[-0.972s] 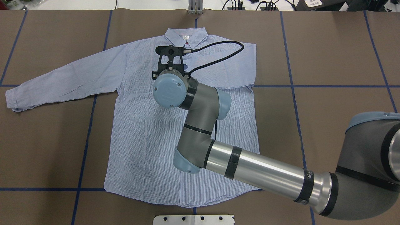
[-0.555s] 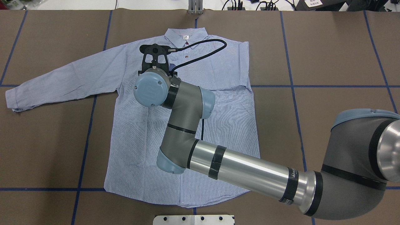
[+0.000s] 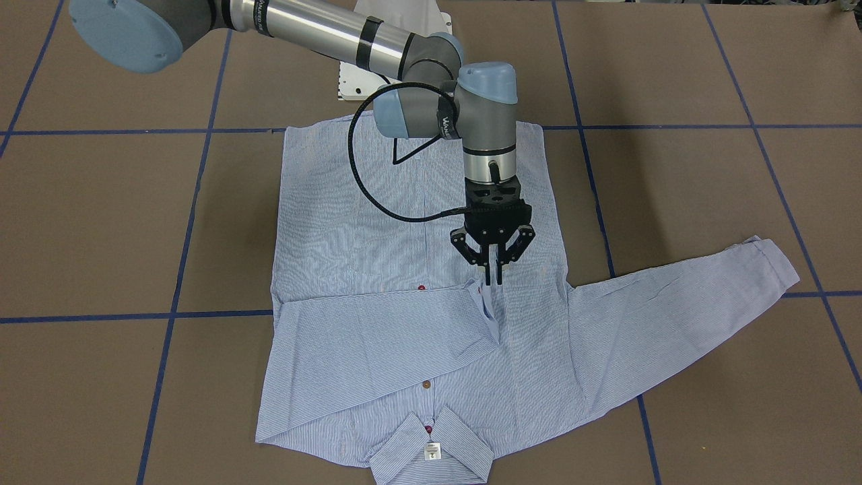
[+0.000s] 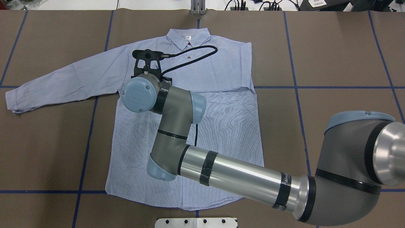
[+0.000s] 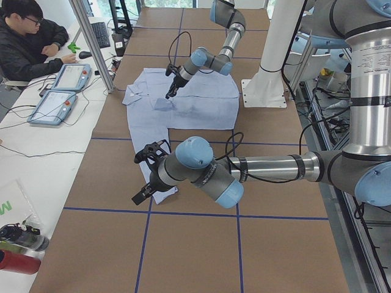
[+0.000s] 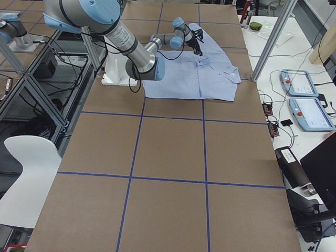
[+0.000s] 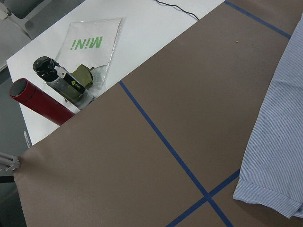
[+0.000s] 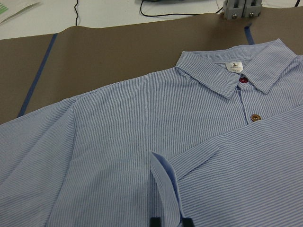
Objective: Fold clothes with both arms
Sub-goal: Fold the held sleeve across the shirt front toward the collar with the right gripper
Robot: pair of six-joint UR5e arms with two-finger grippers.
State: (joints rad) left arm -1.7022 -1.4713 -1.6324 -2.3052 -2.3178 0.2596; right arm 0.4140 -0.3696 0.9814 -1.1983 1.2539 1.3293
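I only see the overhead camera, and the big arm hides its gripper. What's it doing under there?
Observer: The right gripper is letting go of the cuff of the folded sleeve, over the shirt's chest.
Operator: Where's the other arm?
Observer: The left gripper hangs beside the end of the stretched-out sleeve.
Operator: Is anybody watching?
Observer: A person sits off to one side, near two tablets.

Bright, even light from above; faint shadows on the bench, glare streaking the silver right arm, focus crisp.
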